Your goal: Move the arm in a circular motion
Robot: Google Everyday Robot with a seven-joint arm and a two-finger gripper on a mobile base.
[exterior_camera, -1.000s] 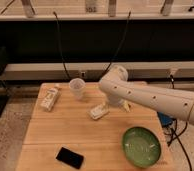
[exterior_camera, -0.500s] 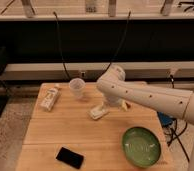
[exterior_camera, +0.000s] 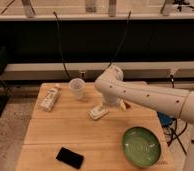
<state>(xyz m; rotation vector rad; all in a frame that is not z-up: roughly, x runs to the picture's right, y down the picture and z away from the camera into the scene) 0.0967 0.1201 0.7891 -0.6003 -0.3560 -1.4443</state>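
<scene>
The arm (exterior_camera: 145,96) is a thick white tube with small dark dots. It reaches in from the right edge across the wooden table (exterior_camera: 55,130) and bends at a bulbous joint (exterior_camera: 109,80) near the table's back middle. From that joint it drops to the gripper (exterior_camera: 99,111), a white piece tilted low over the tabletop near the centre. The gripper is to the right of a white cup (exterior_camera: 77,88) and touches none of the items.
A white packet (exterior_camera: 49,98) lies at the table's back left. A black phone (exterior_camera: 70,157) is at the front left and a green plate (exterior_camera: 141,146) at the front right. A small yellowish gripper finger shows below the arm. Black cables hang behind the table.
The arm's bent joint has drifted slightly to the left. The gripper stays low over the middle of the table. The tabletop items have not moved.
</scene>
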